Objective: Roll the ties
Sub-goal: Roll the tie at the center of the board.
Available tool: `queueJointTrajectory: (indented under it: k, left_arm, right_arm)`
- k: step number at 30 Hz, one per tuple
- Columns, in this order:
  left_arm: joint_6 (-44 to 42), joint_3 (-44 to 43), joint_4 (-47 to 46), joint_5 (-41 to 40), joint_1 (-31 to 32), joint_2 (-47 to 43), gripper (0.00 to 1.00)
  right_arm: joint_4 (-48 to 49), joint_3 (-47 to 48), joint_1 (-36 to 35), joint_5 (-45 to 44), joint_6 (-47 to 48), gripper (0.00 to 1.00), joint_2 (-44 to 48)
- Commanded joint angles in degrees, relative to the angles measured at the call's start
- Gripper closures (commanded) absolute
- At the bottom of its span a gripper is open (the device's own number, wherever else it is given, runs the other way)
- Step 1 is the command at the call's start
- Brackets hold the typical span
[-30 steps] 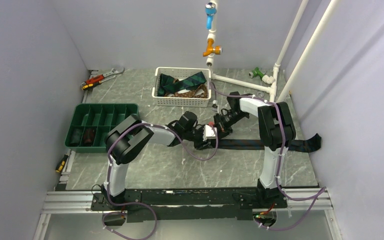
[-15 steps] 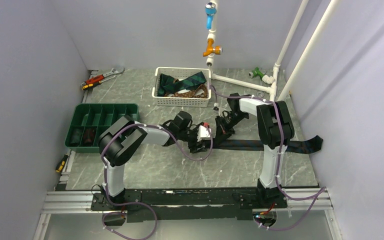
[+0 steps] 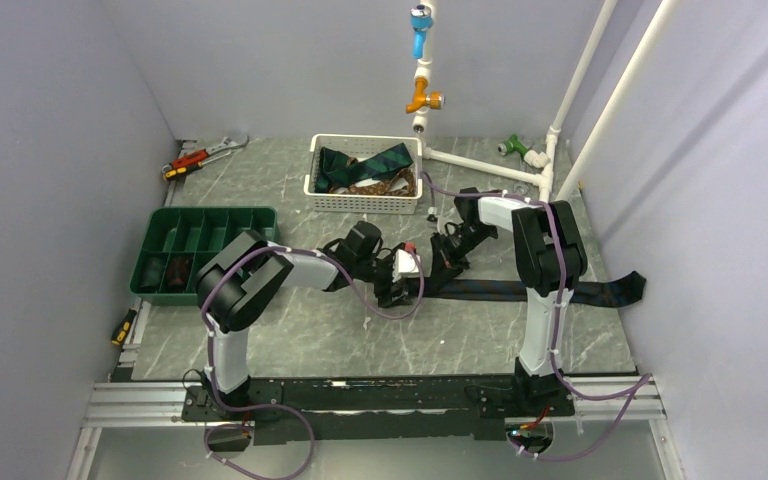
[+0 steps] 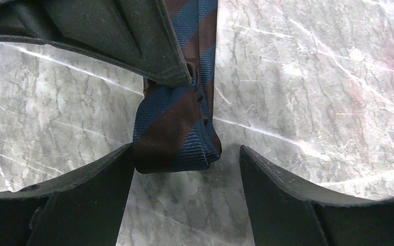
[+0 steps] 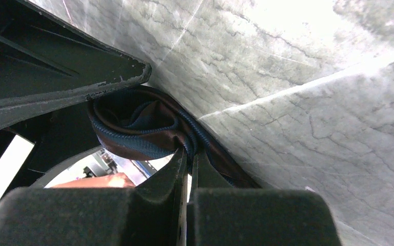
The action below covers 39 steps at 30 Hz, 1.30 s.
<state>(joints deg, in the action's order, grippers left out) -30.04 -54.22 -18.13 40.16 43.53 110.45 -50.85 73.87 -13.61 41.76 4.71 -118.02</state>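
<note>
The left claw (image 4: 186, 154) stands released, its jaws spread wide to either side of the small rolled end of a navy-and-brown striped tie (image 4: 172, 133). One of its fingers (image 4: 92, 195) touches the roll's edge while the other stands apart from it. The right claw (image 5: 187, 164) is clenched, pinching the fabric where the loose coil begins, so that the loop bulges out just past its tips. In the overhead view the two claws meet near the middle of the grey marbled surface (image 3: 360, 340), and the tie runs flat from there to the right edge, where its far end hangs over. At the far edge a white basket (image 3: 360, 207) holds more ties (image 3: 370, 160), dark green and brown. A green compartment tray (image 3: 210, 212) sits by the left edge with two dark rolls (image 3: 165, 271) in its near-left cells. A wrench and a red-handled tool (image 3: 205, 155) lie in the far left corner, a screwdriver (image 3: 120, 328) lies off the left edge, and white pipes (image 3: 480, 165) cross the far right corner. Pale lilac walls close the space in. The left arm (image 3: 250, 280) folds at the elbow and stretches its forearm rightward and low. The right arm (image 3: 550, 250) stands upright from its base, its forearm reaching left with the wrist tipped down onto the tie.
</note>
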Motion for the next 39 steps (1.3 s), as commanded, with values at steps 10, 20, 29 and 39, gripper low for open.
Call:
queueJointTrajectory:
  k: [10, 20, 29, 39]
  left_arm:
    - [3.19, -3.17, 0.89, -3.19, 1.01, 4.69, 0.22]
    - [-3.35, -2.89, 7.81, -8.68, 2.41, 5.98, 0.57]
    - [-4.67, 3.41, 8.97, -9.84, 0.60, 1.95, 0.62]
    - [0.15, 9.66, -1.41, -1.24, -3.94, -3.17, 0.28]
  right_arm:
    - [-0.07, 0.49, -1.59, 2.78, 0.85, 1.00, 2.59]
    - [-0.72, 1.28, -1.86, 6.40, 0.05, 1.00, 4.81]
    - [2.50, -1.11, -2.07, -1.44, 0.00, 1.00, 1.45]
    - [5.22, -3.70, -2.22, -7.61, -0.23, 1.00, -2.48]
